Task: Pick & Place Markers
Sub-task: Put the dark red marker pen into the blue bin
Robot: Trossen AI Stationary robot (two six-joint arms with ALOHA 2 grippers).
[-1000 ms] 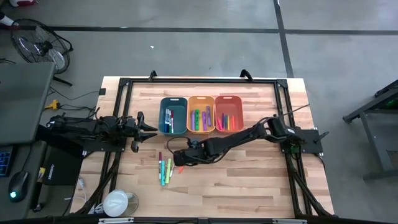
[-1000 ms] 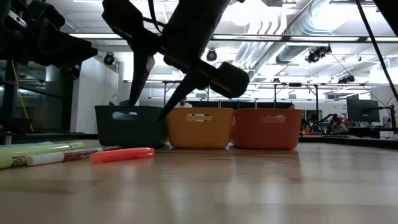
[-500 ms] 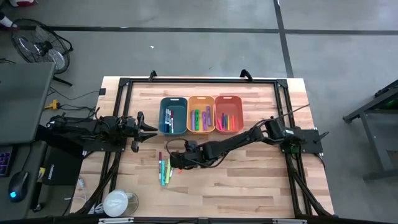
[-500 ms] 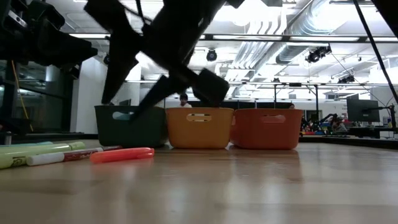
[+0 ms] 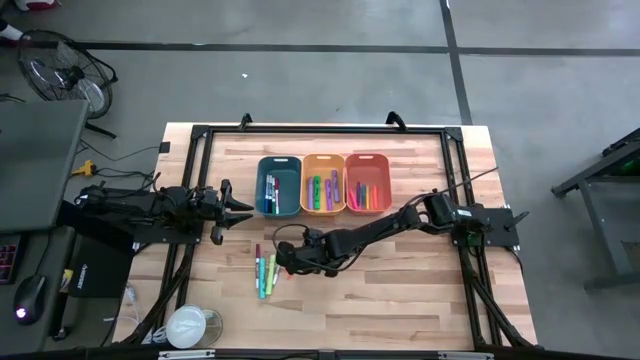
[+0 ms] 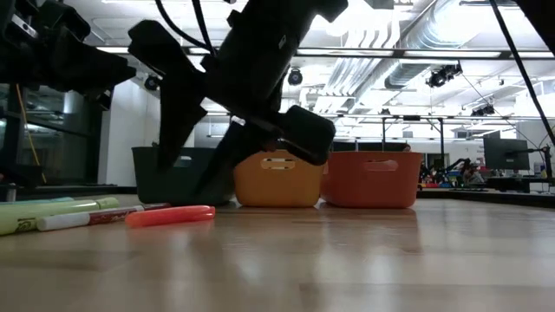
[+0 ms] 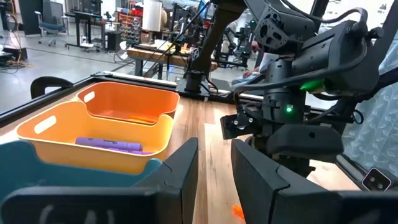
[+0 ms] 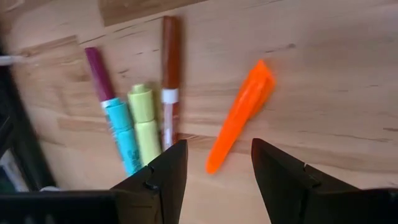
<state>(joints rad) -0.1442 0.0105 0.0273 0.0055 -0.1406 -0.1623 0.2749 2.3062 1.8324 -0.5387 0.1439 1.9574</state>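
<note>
Right gripper (image 8: pixel 214 163) over orange marker (image 8: pixel 240 114) (seemingly apart)

Grey concrete floor (image 5: pixel 300 85), dark seams crossing it. Wooden table (image 5: pixel 400 300) with black frame. Fan (image 5: pixel 60 75) on floor off one corner; grey desk (image 5: pixel 35 150) beside it, mouse (image 5: pixel 30 298) near its edge. Low view: open ceiling, ducts (image 6: pixel 416 39), bright light strips (image 6: pixel 390 54), workbenches (image 6: pixel 486 186) far back. Left wrist view: more benches and a chair (image 7: pixel 50 28) behind.
</note>
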